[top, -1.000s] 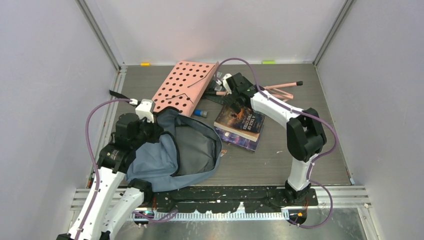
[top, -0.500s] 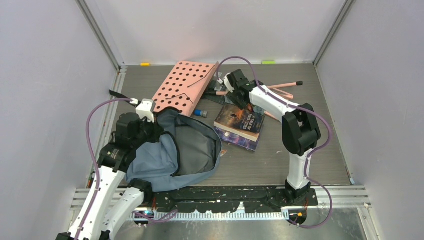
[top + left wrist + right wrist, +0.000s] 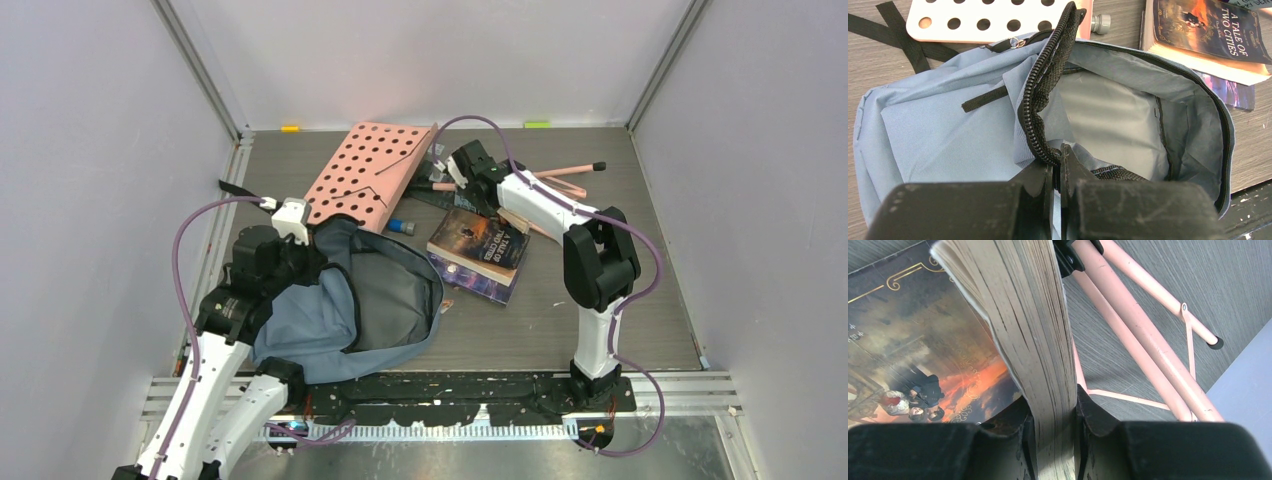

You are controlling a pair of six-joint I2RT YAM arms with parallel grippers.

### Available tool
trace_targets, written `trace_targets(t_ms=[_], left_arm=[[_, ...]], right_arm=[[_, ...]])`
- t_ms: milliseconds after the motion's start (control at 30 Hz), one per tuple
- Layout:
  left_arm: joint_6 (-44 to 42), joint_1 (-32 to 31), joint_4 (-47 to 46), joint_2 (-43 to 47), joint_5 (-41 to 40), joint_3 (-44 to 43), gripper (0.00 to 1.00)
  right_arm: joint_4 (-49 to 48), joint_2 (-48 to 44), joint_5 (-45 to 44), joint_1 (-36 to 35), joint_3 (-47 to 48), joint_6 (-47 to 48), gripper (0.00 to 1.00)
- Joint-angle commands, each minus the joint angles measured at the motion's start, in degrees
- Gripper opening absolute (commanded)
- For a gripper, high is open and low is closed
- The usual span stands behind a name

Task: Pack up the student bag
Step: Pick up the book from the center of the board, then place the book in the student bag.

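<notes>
The student bag (image 3: 340,310), blue-grey with black zipper trim, lies open at the left front; its pale lining (image 3: 1108,115) shows. My left gripper (image 3: 1057,160) is shut on the bag's zipper edge at the near rim, holding the mouth open. A paperback book (image 3: 480,245) with a dark orange-lit cover lies right of the bag. My right gripper (image 3: 1052,407) is shut on another book, with the pages squeezed between both jaws. From above, the right gripper (image 3: 487,205) sits at the paperback's far end.
A pink perforated board (image 3: 370,170) leans behind the bag. Pink rods (image 3: 565,175) lie at the back right, close beside the gripped book (image 3: 1143,330). A third book (image 3: 480,285) lies under the paperback. A blue-capped marker (image 3: 400,227) and a black strap (image 3: 232,188) rest nearby.
The right gripper's jaws have closed from wide open onto the book's page edge, and its arm has drawn slightly leftward. The left gripper and bag have stayed put.
</notes>
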State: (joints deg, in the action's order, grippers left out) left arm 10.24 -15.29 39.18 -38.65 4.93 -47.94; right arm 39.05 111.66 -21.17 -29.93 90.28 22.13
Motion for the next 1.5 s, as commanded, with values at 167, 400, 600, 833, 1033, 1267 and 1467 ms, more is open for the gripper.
trace_targets(t_ms=[167,400,600,833,1033,1267,1467], left_arm=[[-0.7,0.3,-4.1,1.5,-1.4,-0.4,0.00],[-1.0,0.3,-5.4,2.7,0.3,0.0,0.00],[-1.5,0.3,-8.0,6.1,3.9,1.0,0.00],[-0.9,0.3,-12.6,11.3,5.0,2.6,0.00],[-1.5,0.3,-13.8,13.0,5.9,3.4,0.00],[-1.8,0.3,-13.6,13.3,5.8,3.9,0.00],[-2.0,0.3,-13.5,12.9,6.0,4.0,0.00]], right_arm=[[2.4,-5.1,-13.8,0.4,7.7,-4.6,0.00],[4.0,-16.4,-23.8,-0.5,10.8,-15.0,0.00],[3.8,-29.7,-13.7,-1.3,6.8,-29.5,0.00],[-4.2,-43.5,10.0,-1.9,-5.4,-47.8,0.01],[-15.3,-50.0,18.2,-5.7,-16.9,-60.9,0.01],[-26.7,-48.3,5.8,-22.8,-25.5,-67.1,0.01],[-36.9,-40.1,3.2,-30.6,-28.1,-69.8,0.01]])
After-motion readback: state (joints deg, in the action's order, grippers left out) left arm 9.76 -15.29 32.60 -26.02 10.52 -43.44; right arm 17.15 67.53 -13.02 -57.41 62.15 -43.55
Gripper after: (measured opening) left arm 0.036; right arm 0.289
